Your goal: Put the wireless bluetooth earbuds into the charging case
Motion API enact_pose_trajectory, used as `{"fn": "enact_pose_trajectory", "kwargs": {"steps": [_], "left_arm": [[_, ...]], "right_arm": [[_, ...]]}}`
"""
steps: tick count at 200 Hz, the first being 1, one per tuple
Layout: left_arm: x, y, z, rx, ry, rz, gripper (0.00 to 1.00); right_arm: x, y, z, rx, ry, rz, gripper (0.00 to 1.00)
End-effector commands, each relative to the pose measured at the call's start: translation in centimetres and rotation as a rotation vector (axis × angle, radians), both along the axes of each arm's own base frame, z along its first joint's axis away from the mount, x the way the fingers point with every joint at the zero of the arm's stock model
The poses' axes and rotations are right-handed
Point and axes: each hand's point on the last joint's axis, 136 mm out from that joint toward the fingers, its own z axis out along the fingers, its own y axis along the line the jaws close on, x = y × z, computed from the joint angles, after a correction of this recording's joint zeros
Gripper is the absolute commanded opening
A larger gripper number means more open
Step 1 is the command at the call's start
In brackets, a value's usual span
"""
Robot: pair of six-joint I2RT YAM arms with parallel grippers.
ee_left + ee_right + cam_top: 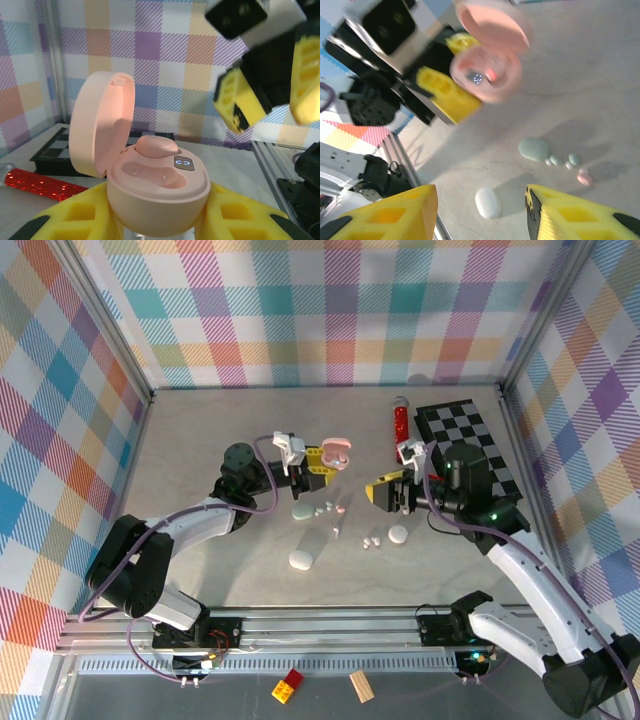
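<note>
1. One pink earbud point(156, 146) sits in a well of the open pink case point(160, 187). The well beside it point(145, 172) is empty, and the lid point(102, 125) stands up.
2. The left gripper point(322, 467) is clamped on that case and appears to hold it clear of the surface point(200, 440).
3. The right gripper point(392, 496) hangs near the case, its fingers apart with nothing between them.
4. A loose pink earbud point(584, 177) lies on the surface, just beside the green earbuds point(574, 159) and a closed green case point(534, 149).
5. The white earbuds point(372, 540) lie nearer the right arm, beside a pale case point(398, 534). A white case point(487, 202) rests apart from them.
6. Progress, as I judge it: the pink set is half done, and the loose pink earbud has yet to be picked up and seated in the empty well. The green and white sets look untouched, with their cases shut.
</note>
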Motion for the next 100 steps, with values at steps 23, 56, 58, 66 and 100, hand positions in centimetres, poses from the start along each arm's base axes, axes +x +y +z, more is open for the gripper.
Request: {"fn": "enact_pose_trajectory", "kwargs": {"steps": [23, 56, 58, 66, 100], "left_arm": [[0.2, 2.5, 1.4, -0.036, -0.055, 0.045, 0.32], [0.7, 3.8, 2.0, -0.039, -0.069, 0.076, 0.32], [0.7, 3.8, 2.0, -0.038, -0.068, 0.077, 0.32], [0.8, 4.0, 2.0, -0.038, -0.071, 0.079, 0.32], [0.9, 4.6, 2.5, -0.044, -0.083, 0.097, 0.32]], "right_arm": [[1.7, -1.2, -6.4, -0.032, 0.201, -0.168, 0.47], [3.4, 1.0, -11.0, 0.046, 0.422, -0.185, 0.46], [3.4, 1.1, -11.3, 0.05, 0.431, -0.186, 0.46], [3.8, 1.6, -12.2, 0.063, 0.46, -0.203, 0.45], [4.8, 3.5, -16.5, 0.066, 0.645, -0.262, 0.43]]}}
